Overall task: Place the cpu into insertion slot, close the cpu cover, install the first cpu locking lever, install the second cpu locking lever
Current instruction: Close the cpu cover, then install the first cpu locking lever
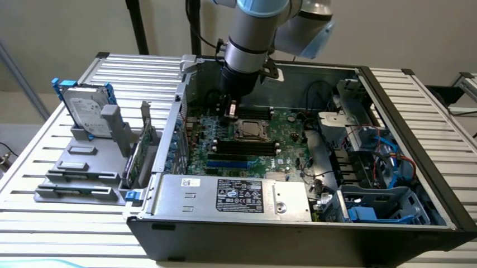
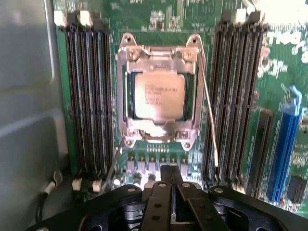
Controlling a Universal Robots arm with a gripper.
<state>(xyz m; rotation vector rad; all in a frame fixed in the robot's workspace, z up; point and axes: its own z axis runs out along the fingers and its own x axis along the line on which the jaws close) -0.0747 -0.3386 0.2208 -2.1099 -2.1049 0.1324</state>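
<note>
On the exterior view's left, a hard drive [image 1: 84, 109] stands in a grey fixture [image 1: 78, 167] on the slatted surface [image 1: 30, 184], well apart from the work. To its right lies the open computer case [image 1: 298, 240]. The arm reaches down into it, and the gripper [image 1: 231, 109] hangs just over the green motherboard [image 1: 287, 142], at the far left side of the socket. The gripper is narrow, its fingers pinched together, with nothing between them.

The cpu [image 2: 156, 96] sits in the insertion slot [image 2: 128, 98], about mid-board, between two banks of long black memory slots [image 2: 89, 96]. It is a flat, pale silver-tan square with small printed lettering, lying level. The cpu cover [image 2: 159, 58], a silvery frame, lies down over it, and the chip shows through its central window. The first two steps look done, so I judge the lever stage to be in hand.

Two thin wire levers show in the wrist view. The nearer lever [image 2: 115, 161] angles off the socket corner closest to the gripper. The longer lever [image 2: 210, 120] runs along one side of the cover, its free end splayed away from the frame. Neither looks tucked under a catch, though that is hard to confirm. Locking one would call for the closed tip to press the slim wire down and sideways under its hook without slipping onto the board.

On the near side sits the grey power supply box [image 1: 234, 195], and at the exterior view's right a drive cage [image 1: 380, 204] with blue parts.
</note>
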